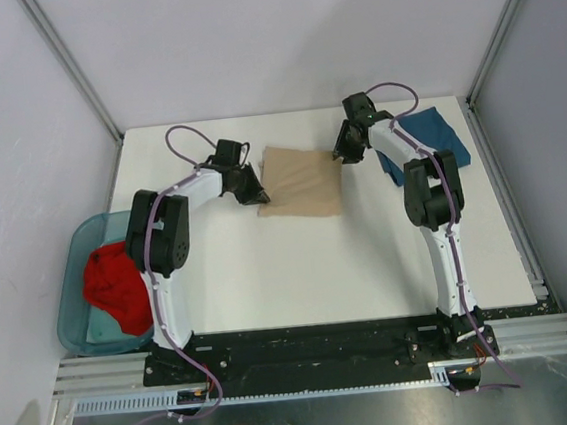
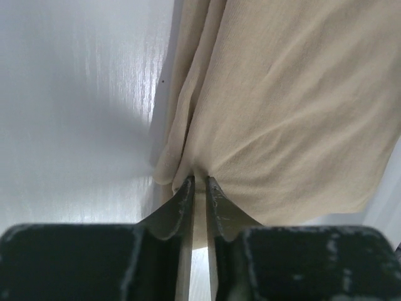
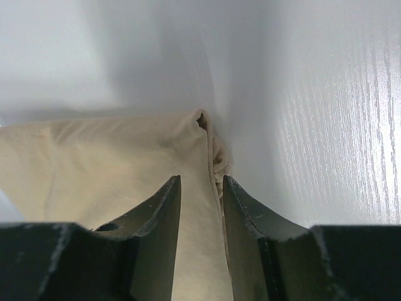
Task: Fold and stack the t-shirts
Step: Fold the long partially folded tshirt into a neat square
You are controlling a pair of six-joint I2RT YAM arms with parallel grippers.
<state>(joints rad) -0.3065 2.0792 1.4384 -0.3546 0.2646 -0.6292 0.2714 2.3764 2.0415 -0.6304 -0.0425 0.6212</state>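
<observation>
The tan t-shirt [image 1: 301, 183] lies folded into a rough rectangle at the middle back of the table. My left gripper [image 1: 257, 193] is at its left edge, shut on a pinch of the tan cloth [image 2: 282, 94], with the jaws [image 2: 200, 179] nearly touching. My right gripper [image 1: 342, 155] is at the shirt's far right corner. Its jaws [image 3: 200, 182] stand apart, with the tan cloth [image 3: 94, 157] and its hem lying between them. The dark teal-blue t-shirt [image 1: 437, 137] lies at the back right, behind the right arm. The red t-shirt [image 1: 115, 284] sits crumpled in a bin.
A translucent teal bin [image 1: 72, 313] stands off the table's left edge and holds the red shirt. Metal frame posts and grey walls enclose the white table [image 1: 299, 271]. The arm bases sit on a black rail at the near edge.
</observation>
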